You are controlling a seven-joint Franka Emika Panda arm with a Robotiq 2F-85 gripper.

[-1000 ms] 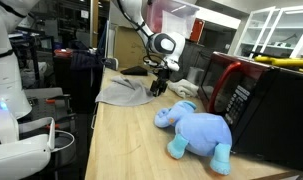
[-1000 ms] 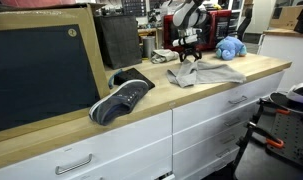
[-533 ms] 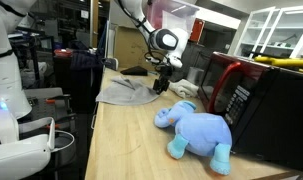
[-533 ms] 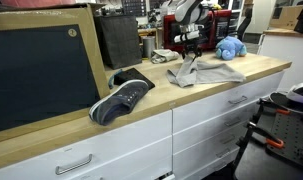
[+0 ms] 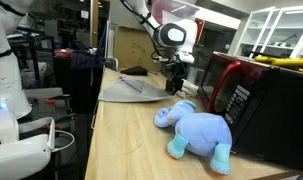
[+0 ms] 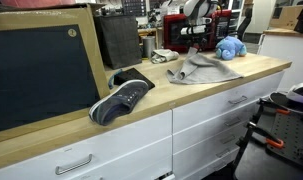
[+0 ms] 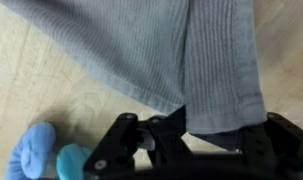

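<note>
The gripper is clamped on one edge of the grey ribbed cloth, with the fingers closed tight on the fabric in the wrist view. The held edge is raised, and the rest of the cloth lies on the wooden countertop. A blue plush elephant lies near the gripper, apart from the cloth.

1. Lit brightly from overhead in both exterior views.
2. Threw faint shadows across the wooden counter.
3. Showed the gray cloth soft and the gripper dark, blurred, in the wrist view.
</note>
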